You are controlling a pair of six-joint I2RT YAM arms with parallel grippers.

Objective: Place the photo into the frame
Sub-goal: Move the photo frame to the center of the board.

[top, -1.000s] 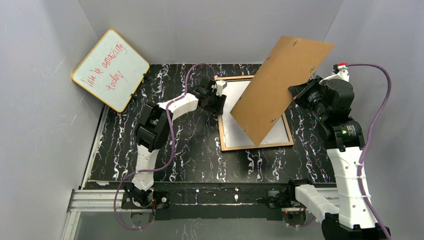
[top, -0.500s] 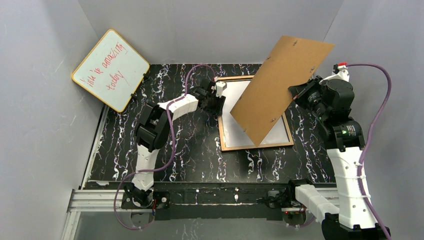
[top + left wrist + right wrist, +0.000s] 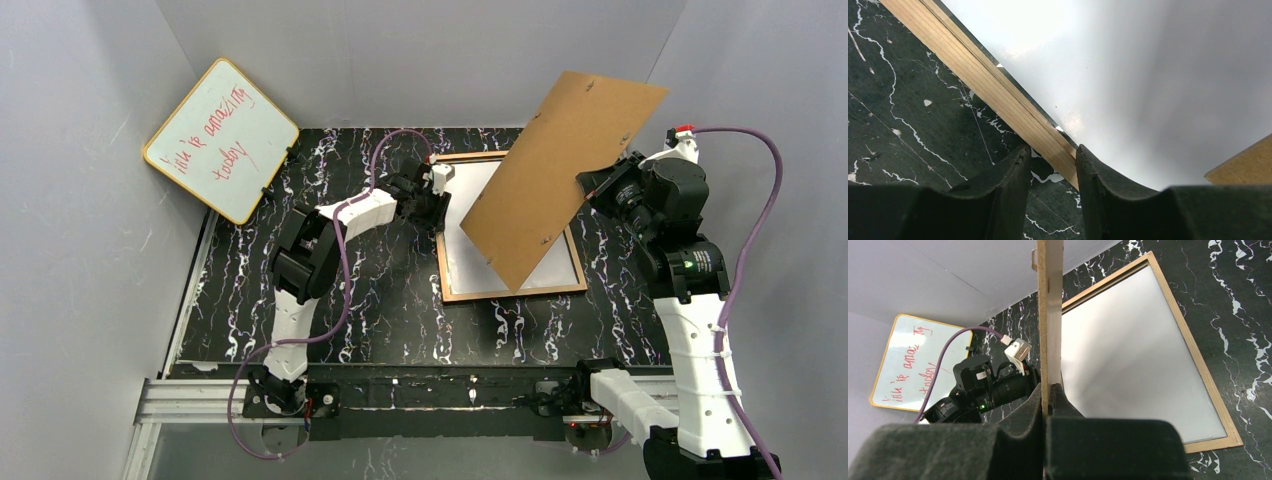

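The frame (image 3: pixel 510 292) lies back-up on the table, its light wood rim (image 3: pixel 988 85) showing. Inside it the photo (image 3: pixel 478 178) lies face down, plain white back up (image 3: pixel 1148 75). My left gripper (image 3: pixel 438 200) is low at the frame's left rim. It is open, and its jaws (image 3: pixel 1050 160) straddle the wooden rim: the right finger sits against the rim's inner edge, and the left finger stands off it over the table. My right gripper (image 3: pixel 1048 390) is shut on the edge of the brown backing panel (image 3: pixel 560 170), holding it tilted in the air above the frame's right half.
A yellow-edged whiteboard (image 3: pixel 220 140) with red writing leans in the back left corner. Grey walls close in on three sides. The raised panel (image 3: pixel 1049 315) hides the middle of the frame from above. The table is black marble-patterned (image 3: pixel 380 300).
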